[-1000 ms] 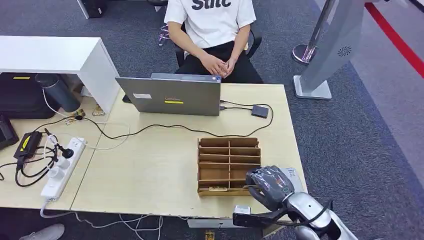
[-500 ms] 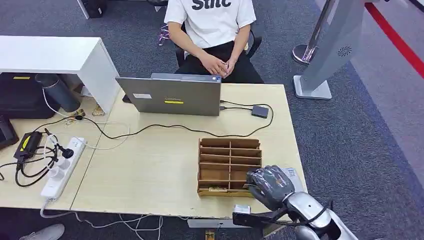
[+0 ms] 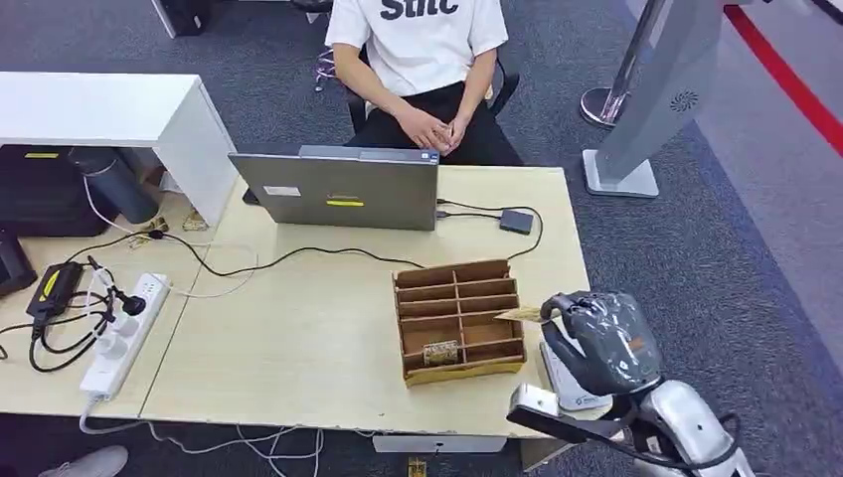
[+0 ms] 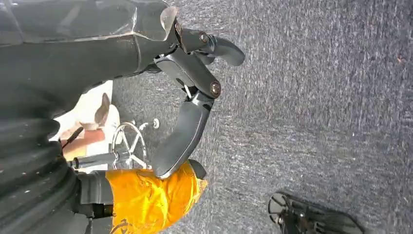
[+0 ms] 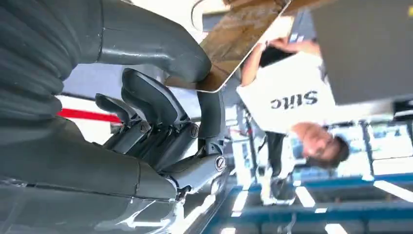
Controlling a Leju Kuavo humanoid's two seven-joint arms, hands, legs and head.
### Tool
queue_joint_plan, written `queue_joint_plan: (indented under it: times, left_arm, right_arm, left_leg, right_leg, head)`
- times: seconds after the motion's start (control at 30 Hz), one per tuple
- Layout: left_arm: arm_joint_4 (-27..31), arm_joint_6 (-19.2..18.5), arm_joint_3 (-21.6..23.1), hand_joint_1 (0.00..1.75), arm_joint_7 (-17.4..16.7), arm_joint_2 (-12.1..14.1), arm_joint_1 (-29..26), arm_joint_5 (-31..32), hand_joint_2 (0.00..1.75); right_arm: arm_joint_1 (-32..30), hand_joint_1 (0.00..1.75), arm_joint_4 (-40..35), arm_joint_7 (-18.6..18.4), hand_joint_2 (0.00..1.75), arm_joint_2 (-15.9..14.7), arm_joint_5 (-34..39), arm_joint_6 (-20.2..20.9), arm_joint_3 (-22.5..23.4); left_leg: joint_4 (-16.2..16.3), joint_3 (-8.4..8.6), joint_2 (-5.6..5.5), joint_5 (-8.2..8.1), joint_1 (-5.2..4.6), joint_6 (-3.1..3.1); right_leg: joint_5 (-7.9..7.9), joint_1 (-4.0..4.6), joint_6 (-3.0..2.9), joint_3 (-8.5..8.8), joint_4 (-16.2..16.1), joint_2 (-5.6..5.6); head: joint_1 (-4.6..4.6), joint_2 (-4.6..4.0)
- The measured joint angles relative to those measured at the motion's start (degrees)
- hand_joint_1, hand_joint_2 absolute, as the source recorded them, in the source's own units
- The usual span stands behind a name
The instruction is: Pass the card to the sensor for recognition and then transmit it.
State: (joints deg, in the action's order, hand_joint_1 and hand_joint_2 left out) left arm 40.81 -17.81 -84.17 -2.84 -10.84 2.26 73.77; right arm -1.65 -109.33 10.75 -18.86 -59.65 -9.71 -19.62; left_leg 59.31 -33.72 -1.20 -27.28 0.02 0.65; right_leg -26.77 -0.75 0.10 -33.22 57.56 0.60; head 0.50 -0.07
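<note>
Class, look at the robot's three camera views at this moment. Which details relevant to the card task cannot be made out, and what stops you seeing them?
- Card: any print on its face; too small in the head view, close and blurred in the right wrist view.
- White device on the table: whether it is the sensor; the right hand covers much of it.
- Small item in the cardboard organizer: too small to identify.

Pale wooden surface (image 3: 298,338) carries grey laptop (image 3: 338,189) at far edge, small black box (image 3: 516,221) on black cable (image 3: 328,253), brown cardboard compartment organizer (image 3: 457,320) near right front, white flat device (image 3: 565,383) beside it.
</note>
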Motion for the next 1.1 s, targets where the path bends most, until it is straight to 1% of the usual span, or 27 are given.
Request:
queue_joint_plan:
  times: [0.07, 0.13, 0.2, 0.23, 0.27, 0.3, 0.37, 0.4, 0.43, 0.47, 0.53, 0.63, 0.7, 0.9, 1.0, 1.1]
  left_arm:
    - [0.7, -0.1, 0.0, 0.0, -0.1, -0.5, -0.1, -0.1, 1.75]
    - [1.1, -0.2, 0.0, 0.0, -0.2, -0.9, -0.2, -0.1, 1.75]
    - [1.3, -0.4, 0.0, 0.0, -0.2, -1.0, 0.0, 0.0, 1.75]
    - [1.3, -0.5, 0.0, 0.0, -0.1, -1.0, 0.1, 0.4, 1.75]
    - [1.3, -0.5, 0.0, 0.0, 0.4, -1.0, 0.0, 0.8, 1.75]
    - [1.2, -0.4, 0.0, 0.0, 0.8, -0.8, 0.0, 1.3, 1.75]
    - [0.2, 0.5, 0.2, 0.0, 1.8, 0.1, 0.3, 2.5, 1.75]
    - [-0.8, 1.1, 0.5, 0.0, 2.0, 0.7, 0.4, 3.1, 1.75]
    - [-2.1, 1.9, 0.9, 0.0, 2.4, 1.5, 0.7, 3.5, 1.75]
    - [-3.3, 2.6, 1.2, 0.0, 2.5, 2.3, 0.9, 3.8, 1.75]
    - [-5.5, 4.0, 1.6, 0.0, 2.9, 3.6, 1.2, 4.5, 1.75]
    - [-8.6, 5.1, 2.5, 0.0, 3.3, 5.2, 1.2, 5.3, 1.75]
    - [-11.0, 5.7, 3.2, 0.0, 3.8, 6.4, 1.3, 6.1, 1.75]
    - [-16.4, 7.2, 5.0, 0.0, 4.3, 8.8, 2.1, 7.2, 1.75]
    - [-18.1, 7.3, 5.6, 0.0, 4.5, 9.5, 2.1, 7.4, 1.75]
    - [-19.3, 7.3, 5.9, 0.0, 4.7, 10.0, 2.1, 7.5, 1.75]
  right_arm:
    - [-2.1, 1.75, -2.3, 0.8, 1.75, 0.4, 0.5, -0.3, 2.1]
    - [-2.5, 1.75, -3.3, 2.5, 1.75, 1.0, 1.6, 0.3, 4.0]
    - [-2.1, 1.75, -3.4, 4.3, 1.75, 1.5, 3.9, 2.0, 4.4]
    - [-1.4, 1.75, -3.3, 5.6, 1.75, 1.9, 5.5, 3.6, 4.3]
    - [0.1, 1.75, -2.9, 6.4, 1.75, 2.4, 6.7, 5.0, 4.1]
    - [2.2, 1.75, -1.5, 7.5, 1.75, 3.1, 8.6, 7.2, 3.2]
    - [7.5, 1.75, 2.3, 8.5, 1.75, 4.8, 11.7, 11.0, 0.7]
    - [10.5, 1.75, 4.7, 8.6, 1.75, 6.0, 12.8, 12.2, -0.8]
    - [14.1, 1.75, 7.9, 8.2, 1.75, 7.7, 13.7, 12.9, -2.6]
    - [17.3, 1.75, 10.6, 7.6, 1.75, 8.9, 14.3, 13.2, -4.1]
    - [22.3, 1.75, 15.3, 6.7, 1.75, 11.6, 15.4, 13.6, -6.9]
    - [28.8, 1.75, 22.1, 5.3, 1.75, 15.4, 16.5, 14.2, -10.3]
    - [33.7, 1.75, 27.8, 4.1, 1.75, 18.8, 17.4, 14.5, -11.9]
    - [46.5, 1.75, 44.6, 1.7, 1.75, 28.5, 18.3, 13.5, -13.3]
    - [50.3, 1.75, 50.7, 1.4, 1.75, 31.5, 18.0, 13.1, -13.5]
    - [52.2, 1.75, 54.7, 1.4, 1.75, 33.5, 17.6, 12.9, -13.7]
  left_leg:
    - [0.0, -0.02, -0.11, 0.0, 0.0, 0.0]
    - [0.0, -0.01, -0.05, 0.0, 0.01, 0.0]
    - [0.0, 0.0, 0.01, 0.0, 0.02, 0.0]
    - [0.0, -0.03, 0.03, 0.0, 0.03, 0.0]
    - [0.0, -0.03, 0.1, 0.01, 0.03, -0.01]
    - [0.0, 0.02, 0.22, 0.02, 0.04, -0.02]
    - [-0.1, 0.02, 0.35, 0.11, 0.07, -0.04]
    - [-0.1, 0.04, 0.35, 0.19, 0.07, -0.14]
    - [-0.1, 0.04, 0.36, 0.26, 0.08, -0.14]
    - [-0.1, 0.04, 0.36, 0.36, 0.08, -0.27]
    - [-0.1, 0.05, 0.29, 0.45, 0.09, -0.26]
    - [-0.1, 0.0, 0.25, 0.5, 0.1, -0.25]
    - [-0.1, 0.0, 0.27, 0.53, 0.1, -0.3]
    - [-0.1, -0.03, 0.23, 0.58, 0.11, -0.35]
    - [-0.1, -0.04, 0.21, 0.58, 0.11, -0.35]
    - [-0.1, -0.05, 0.21, 0.58, 0.1, -0.35]
  right_leg:
    - [-0.01, 0.0, 0.0, 0.04, 0.0, -0.1]
    - [0.0, 0.0, -0.01, 0.03, 0.0, -0.06]
    - [0.01, 0.01, -0.01, 0.06, 0.0, 0.0]
    - [0.01, 0.01, -0.02, 0.08, 0.0, 0.02]
    - [0.04, 0.01, -0.06, 0.07, 0.0, 0.07]
    - [0.07, 0.01, -0.08, 0.03, 0.0, 0.15]
    - [0.13, 0.03, -0.15, 0.06, 0.1, 0.24]
    - [0.22, 0.03, -0.18, 0.04, 0.1, 0.25]
    - [0.29, 0.03, -0.15, -0.03, 0.1, 0.31]
    - [0.33, 0.03, -0.18, -0.06, 0.1, 0.33]
    - [0.34, 0.03, -0.18, -0.06, 0.2, 0.32]
    - [0.38, 0.04, -0.23, -0.09, 0.3, 0.31]
    - [0.41, 0.04, -0.26, -0.14, 0.3, 0.33]
    - [0.43, 0.04, -0.29, -0.2, 0.3, 0.3]
    - [0.43, 0.04, -0.29, -0.19, 0.3, 0.28]
    - [0.43, 0.04, -0.29, -0.2, 0.3, 0.28]
  head:
    - [-0.02, 0.0]
    - [0.0, 0.0]
    - [-0.02, 0.0]
    - [0.0, 0.0]
    - [-0.02, 0.0]
    - [0.0, 0.0]
    - [-0.02, 0.0]
    - [0.0, 0.0]
    - [0.0, 0.0]
    - [0.02, 0.0]
    - [0.0, 0.0]
    - [-0.02, 0.0]
    - [0.0, 0.0]
    - [0.0, 0.0]
    - [-0.02, 0.0]
    - [-0.02, 0.0]
